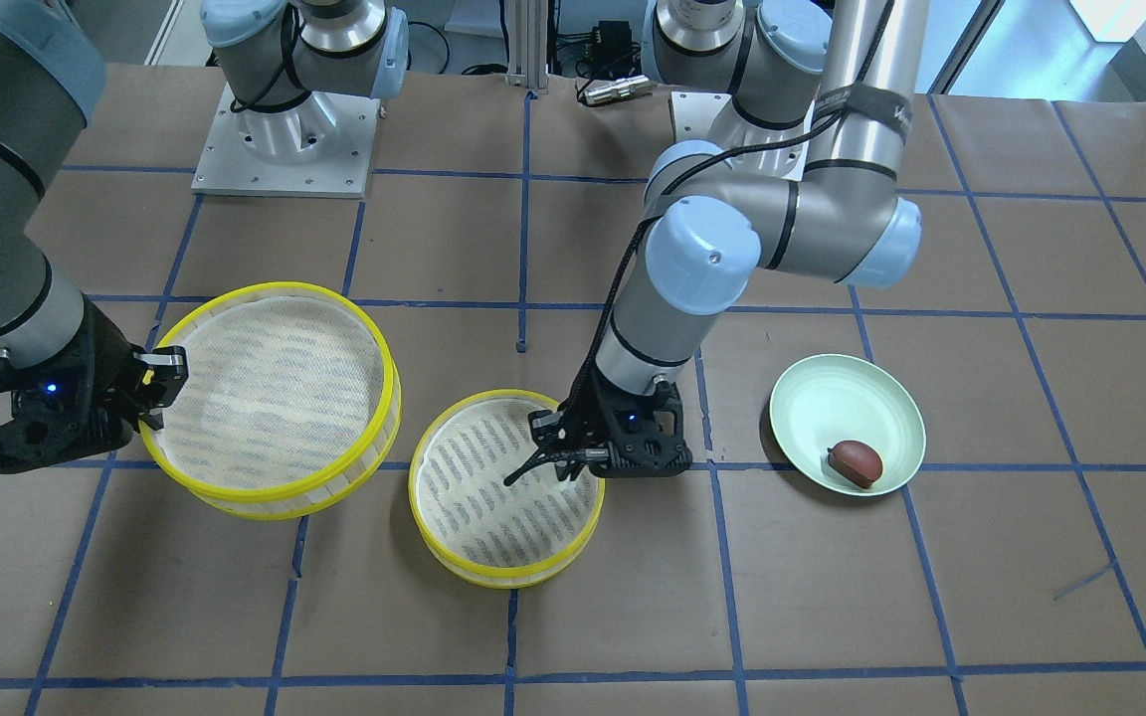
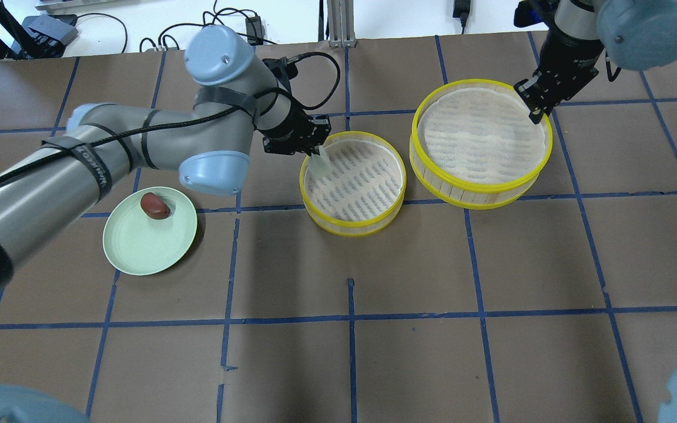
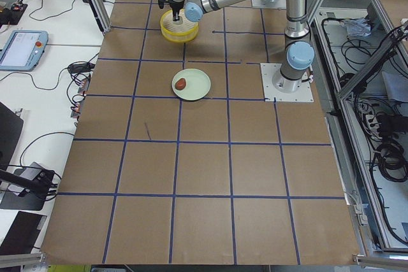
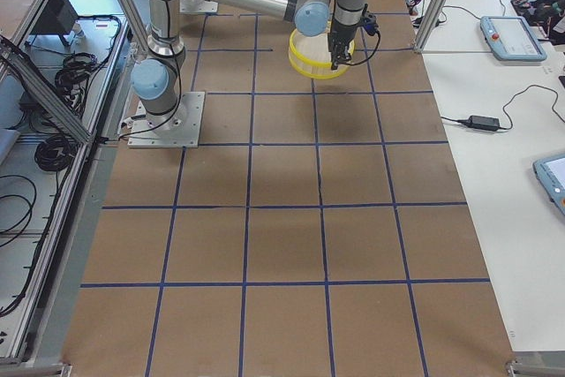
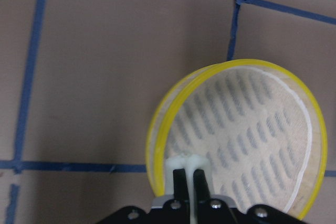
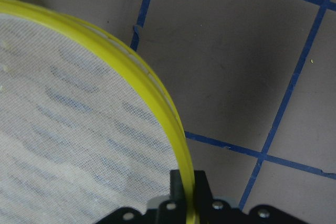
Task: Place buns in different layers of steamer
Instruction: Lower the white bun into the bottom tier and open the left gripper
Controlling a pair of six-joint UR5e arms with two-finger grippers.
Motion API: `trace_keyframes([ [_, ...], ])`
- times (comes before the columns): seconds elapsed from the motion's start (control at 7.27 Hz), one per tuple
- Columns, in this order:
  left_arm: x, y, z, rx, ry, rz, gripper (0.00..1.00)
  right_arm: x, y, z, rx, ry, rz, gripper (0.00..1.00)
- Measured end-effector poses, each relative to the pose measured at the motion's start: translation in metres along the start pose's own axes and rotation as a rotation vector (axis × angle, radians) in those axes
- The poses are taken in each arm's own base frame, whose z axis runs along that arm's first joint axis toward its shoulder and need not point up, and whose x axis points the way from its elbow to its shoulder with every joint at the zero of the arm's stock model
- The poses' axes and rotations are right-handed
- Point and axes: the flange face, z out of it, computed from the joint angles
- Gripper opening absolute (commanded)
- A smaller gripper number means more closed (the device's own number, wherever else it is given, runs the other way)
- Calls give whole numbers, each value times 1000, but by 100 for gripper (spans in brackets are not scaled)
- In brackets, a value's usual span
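Note:
My left gripper (image 2: 317,155) is shut on the white bun (image 5: 187,162) and holds it above the smaller steamer layer (image 2: 350,229). That layer's mesh liner is bare. My right gripper (image 2: 535,113) is shut on the yellow rim of the larger steamer layer (image 2: 473,83), which is held well above the table and holds nothing. The wrist view shows the right fingers pinching that rim (image 6: 105,40). The reddish-brown bun (image 2: 155,205) lies on the pale green plate (image 2: 138,249), apart from both grippers.
The smaller steamer layer stands near the table's middle in the front view, and the larger one (image 1: 275,290) is held in the air to its left. The plate (image 1: 812,408) lies on the left arm's side. Brown paper with blue tape lines covers the table.

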Motion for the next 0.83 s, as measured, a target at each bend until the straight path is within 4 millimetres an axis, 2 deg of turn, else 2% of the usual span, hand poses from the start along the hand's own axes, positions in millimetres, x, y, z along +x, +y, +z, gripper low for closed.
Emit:
trace_keyframes([
  [0.14, 9, 7, 17, -3, 1, -13, 100, 0, 0, 2, -3, -1, 1, 5],
  [0.28, 12, 11, 22, -1, -3, -14, 100, 1, 1, 2, -3, 0, 5, 5],
  [0.55, 11, 9, 12, 35, -48, 71, 100, -1, 2, -2, 2, 3, 31, 5],
  [0.69, -1, 4, 7, 54, -106, 156, 100, -3, 3, -5, 6, 4, 58, 5],
  [0.83, -32, -9, -3, 46, -159, 232, 100, -8, 3, -7, 9, 1, 97, 5],
])
